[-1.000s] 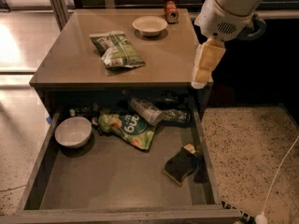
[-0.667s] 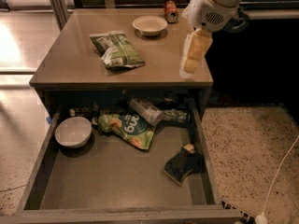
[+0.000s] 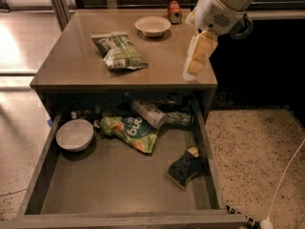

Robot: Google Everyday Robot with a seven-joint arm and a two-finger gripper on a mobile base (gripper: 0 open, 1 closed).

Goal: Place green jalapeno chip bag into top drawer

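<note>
Green jalapeno chip bag lies ungrasped on the desk; top drawer stands open below. My claw hovers upper right, empty, and I cannot tell whether it is open or closed.

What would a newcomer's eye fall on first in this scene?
The pale gripper hangs over the right side of the table. Left of it, the green jalapeno chip bag lies on the tabletop. Below, the top drawer stands wide open, with a white bowl at its left and a light-green bag beside it.

The green jalapeno chip bag is laid on the table. The gripper is held above the table's right edge.
</note>
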